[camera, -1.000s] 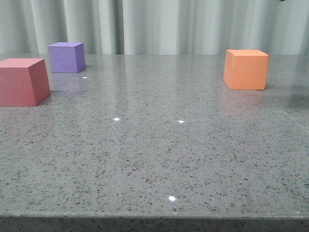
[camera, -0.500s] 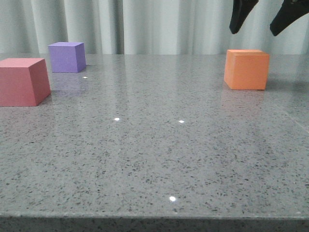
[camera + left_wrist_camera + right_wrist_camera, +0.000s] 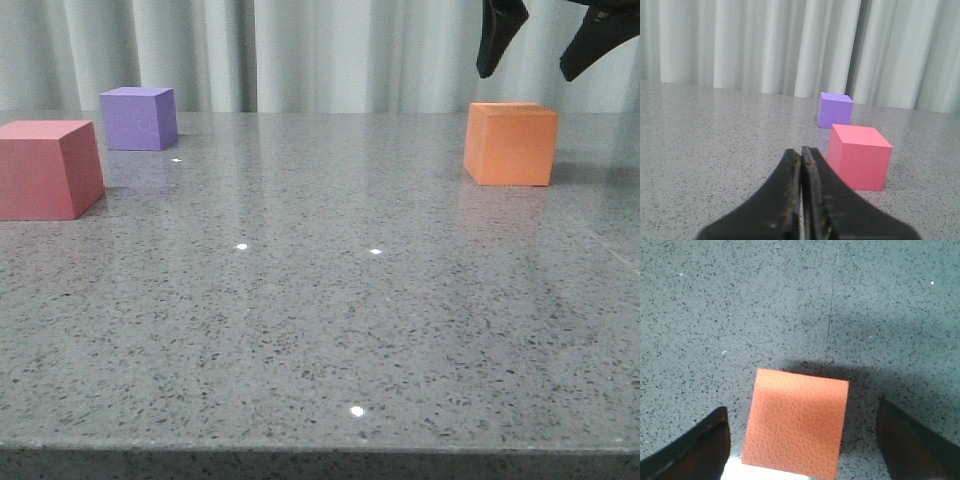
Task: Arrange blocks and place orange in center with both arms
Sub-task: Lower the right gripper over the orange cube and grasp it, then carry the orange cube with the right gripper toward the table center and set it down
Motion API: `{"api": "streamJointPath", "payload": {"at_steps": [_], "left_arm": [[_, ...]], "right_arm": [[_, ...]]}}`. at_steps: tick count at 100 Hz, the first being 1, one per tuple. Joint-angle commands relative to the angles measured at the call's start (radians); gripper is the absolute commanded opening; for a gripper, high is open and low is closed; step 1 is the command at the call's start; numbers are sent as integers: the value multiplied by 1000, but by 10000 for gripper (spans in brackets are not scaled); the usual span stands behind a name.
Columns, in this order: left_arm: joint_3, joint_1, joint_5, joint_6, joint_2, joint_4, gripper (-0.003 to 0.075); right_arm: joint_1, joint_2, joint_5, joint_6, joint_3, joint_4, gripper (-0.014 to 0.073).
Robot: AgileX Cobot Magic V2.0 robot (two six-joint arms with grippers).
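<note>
The orange cube [image 3: 510,144] stands on the grey table at the right. Above it hangs my right gripper [image 3: 538,72], open, one finger to each side and clear of the cube. In the right wrist view the orange cube [image 3: 796,422] lies between the two spread fingertips [image 3: 710,437], untouched. The pink-red cube [image 3: 48,168] sits at the far left, with the purple cube [image 3: 139,118] behind it. My left gripper [image 3: 801,152] shows only in the left wrist view, shut on nothing. Ahead of it stand the pink-red cube [image 3: 859,156] and the purple cube [image 3: 835,110].
A speckled grey stone table [image 3: 320,300] carries all three cubes. Its front edge runs along the bottom of the front view. Pale curtains [image 3: 320,50] hang close behind the table.
My right gripper came down into the front view above the orange cube, open. In the last half second it barely shifted. The cubes stayed put.
</note>
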Motion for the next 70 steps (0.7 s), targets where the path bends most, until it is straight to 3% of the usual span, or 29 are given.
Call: {"api": "streamJointPath", "payload": {"at_steps": [1, 47, 54, 70], "left_arm": [[40, 2, -79, -1, -38, -6, -20], [40, 2, -79, -1, -38, -6, -20], [40, 2, -79, -1, -38, -6, -20], [40, 2, -79, -1, -38, -6, -20]], "right_arm": [[-1, -41, -55, 5, -37, 12, 594], [-1, 63, -32, 5, -37, 48, 583], [-1, 65, -30, 5, -37, 58, 510], [1, 51, -17, 5, -38, 79, 220]]}}
